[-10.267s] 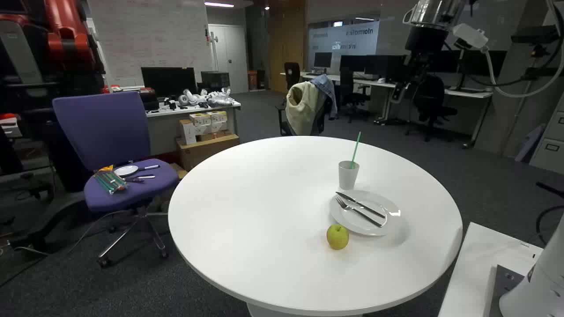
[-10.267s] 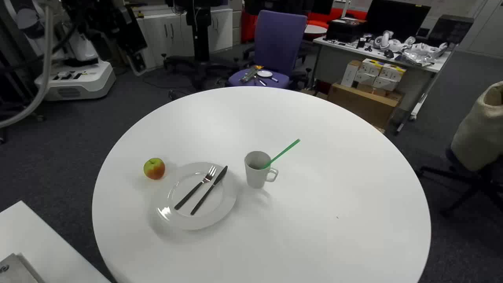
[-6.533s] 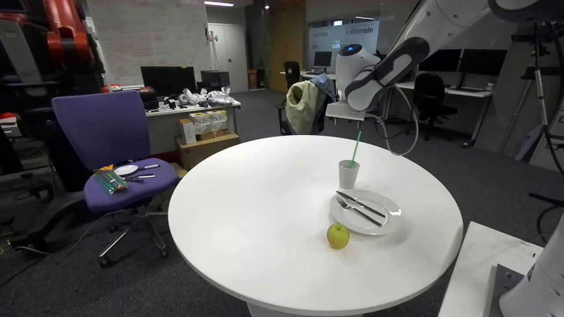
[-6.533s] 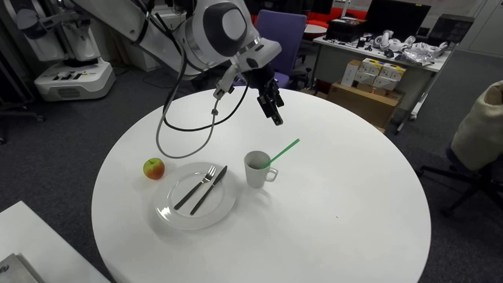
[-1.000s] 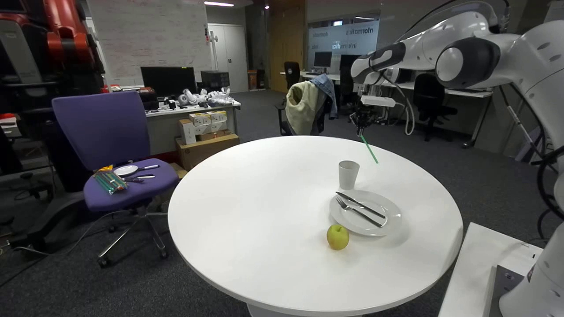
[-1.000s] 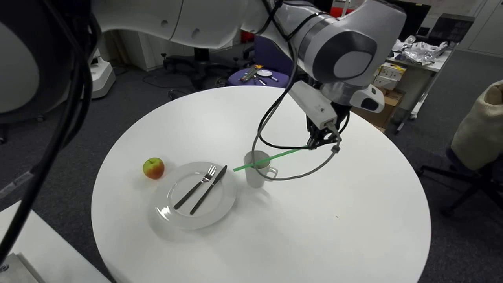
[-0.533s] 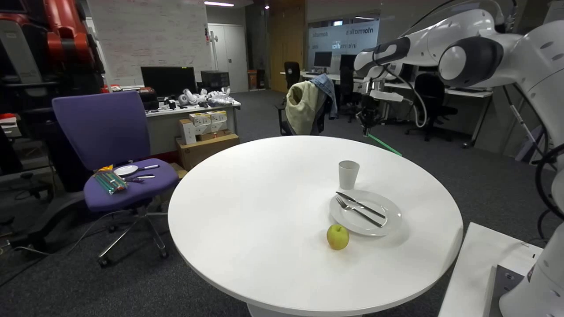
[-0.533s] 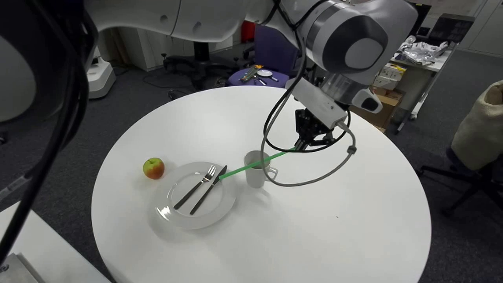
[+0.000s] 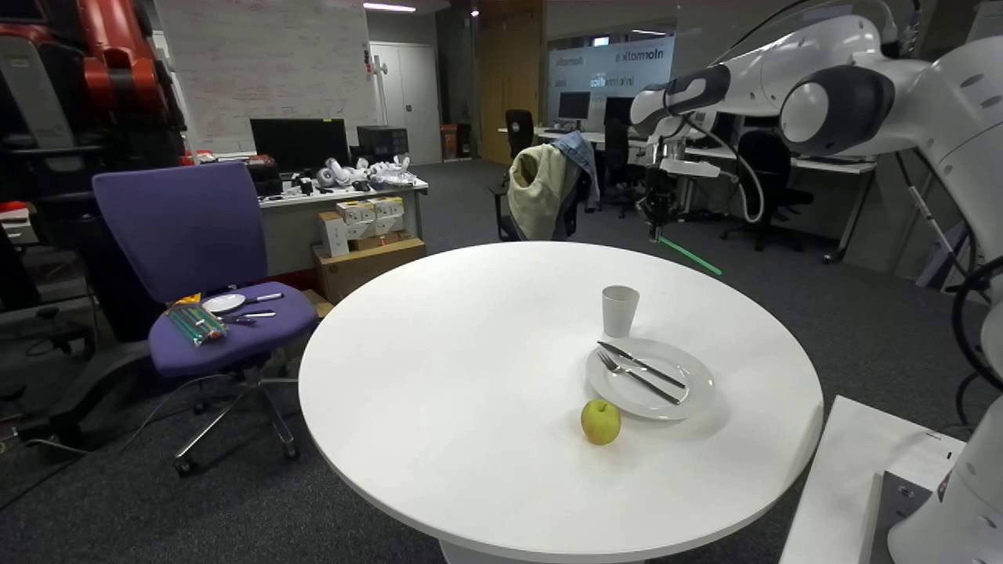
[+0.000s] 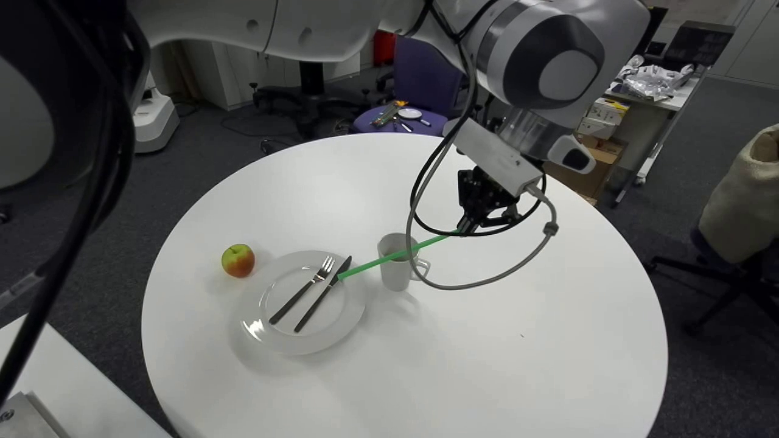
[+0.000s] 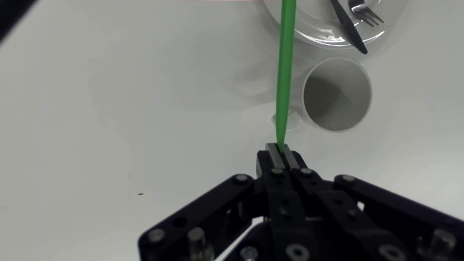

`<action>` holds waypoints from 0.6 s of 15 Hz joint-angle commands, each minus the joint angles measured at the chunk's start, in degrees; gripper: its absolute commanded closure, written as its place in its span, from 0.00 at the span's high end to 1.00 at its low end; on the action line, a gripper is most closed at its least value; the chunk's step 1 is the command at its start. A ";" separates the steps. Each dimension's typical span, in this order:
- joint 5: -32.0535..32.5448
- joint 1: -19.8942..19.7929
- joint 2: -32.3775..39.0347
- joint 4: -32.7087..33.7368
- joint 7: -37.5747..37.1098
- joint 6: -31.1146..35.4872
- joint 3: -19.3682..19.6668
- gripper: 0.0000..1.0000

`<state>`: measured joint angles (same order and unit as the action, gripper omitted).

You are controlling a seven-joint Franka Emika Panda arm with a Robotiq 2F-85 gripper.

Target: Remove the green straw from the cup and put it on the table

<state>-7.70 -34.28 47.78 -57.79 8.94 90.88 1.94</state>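
My gripper (image 11: 281, 148) is shut on one end of the green straw (image 11: 285, 72), which juts out from between the fingertips. In an exterior view the straw (image 9: 691, 255) slants down toward its free end, held in the air. The white cup (image 9: 620, 312) stands upright with no straw in it; in the wrist view its interior (image 11: 349, 108) shows, beside the straw. In an exterior view the straw (image 10: 372, 263) crosses in front of the cup (image 10: 395, 277), its free end over the plate in that picture. The round white table (image 9: 447, 376) lies below the gripper.
Beside the cup, a white plate (image 10: 255, 304) carries a knife (image 10: 322, 298) and a fork (image 10: 298, 301). A yellow-green and red apple (image 10: 238, 260) sits near the plate. A purple chair (image 9: 184, 227) stands off the table; cables (image 10: 475, 286) hang from the arm.
Over ten seconds, the straw has gone from the cup into my gripper's grasp. During the last second it swung flatter, with the gripper shifting slightly. Cup, plate and apple stayed put.
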 commanded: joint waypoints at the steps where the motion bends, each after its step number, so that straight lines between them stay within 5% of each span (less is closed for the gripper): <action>1: 0.39 0.88 1.08 0.17 -1.21 3.93 0.25 0.00; 4: 0.12 1.20 5.78 3.32 -1.03 7.63 -0.01 0.00; 9: 0.93 3.21 14.34 10.29 0.01 4.56 2.72 0.00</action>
<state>-7.70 -32.10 57.31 -54.15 8.69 97.94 2.69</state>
